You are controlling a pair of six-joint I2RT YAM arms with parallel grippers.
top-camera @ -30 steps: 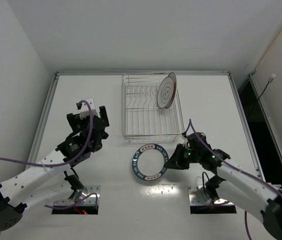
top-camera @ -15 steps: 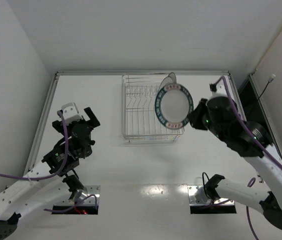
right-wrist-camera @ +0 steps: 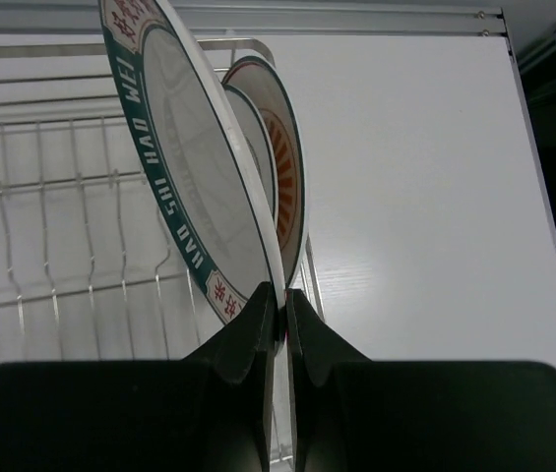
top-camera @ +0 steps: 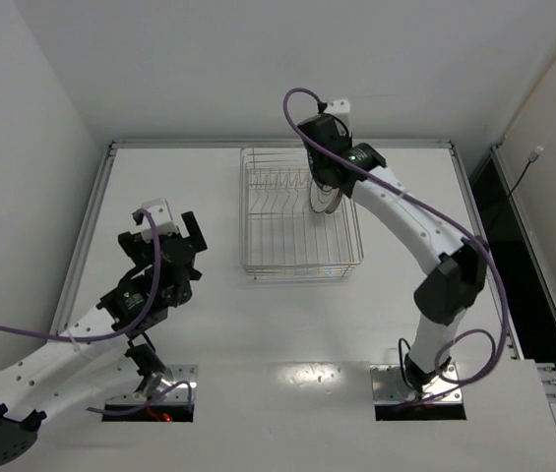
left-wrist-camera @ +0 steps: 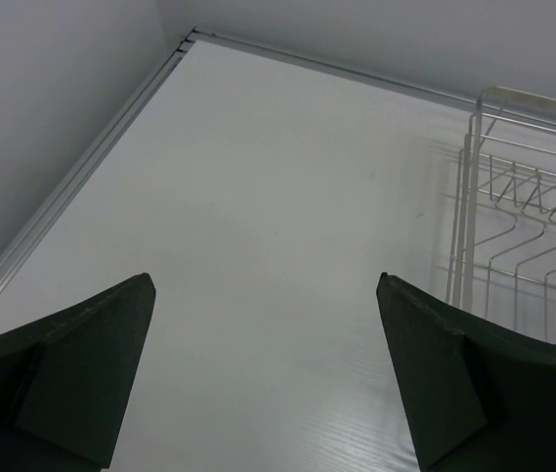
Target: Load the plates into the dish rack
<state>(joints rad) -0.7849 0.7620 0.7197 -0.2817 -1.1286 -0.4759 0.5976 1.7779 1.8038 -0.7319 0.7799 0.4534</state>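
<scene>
Since a second ago, the teal-rimmed plate (top-camera: pixel 331 200) has been picked up off the table (top-camera: pixel 209 324) and carried over the dish rack (top-camera: pixel 297 267) by the right claw (top-camera: pixel 327 182). The left claw (top-camera: pixel 159 236) has been moved only a little.

From above, the plate is seen held on its edge just below the right claw, over the far right part of the rack. The left claw is spread wide and nothing is held in it. The rack sits well off to its right.

In the left wrist view, only bare table (left-wrist-camera: pixel 258 197) is seen between the spread fingers of the left claw (left-wrist-camera: pixel 268 379). A corner of the rack (left-wrist-camera: pixel 514 246) is seen ahead and to the right.

In the right wrist view, the right claw (right-wrist-camera: pixel 276 307) is pinched tight on the rim of the teal-rimmed plate (right-wrist-camera: pixel 184 187). The plate stands up ahead of the claw and leans left. A striped plate (right-wrist-camera: pixel 287 162) is seen just to its right, very close. It cannot be told if they touch. Rack wires (right-wrist-camera: pixel 51 206) are seen to the left.

The plate is probably hard, smooth and quite light. It could slip or chip if bumped. The rim is the best place to hold it.
</scene>
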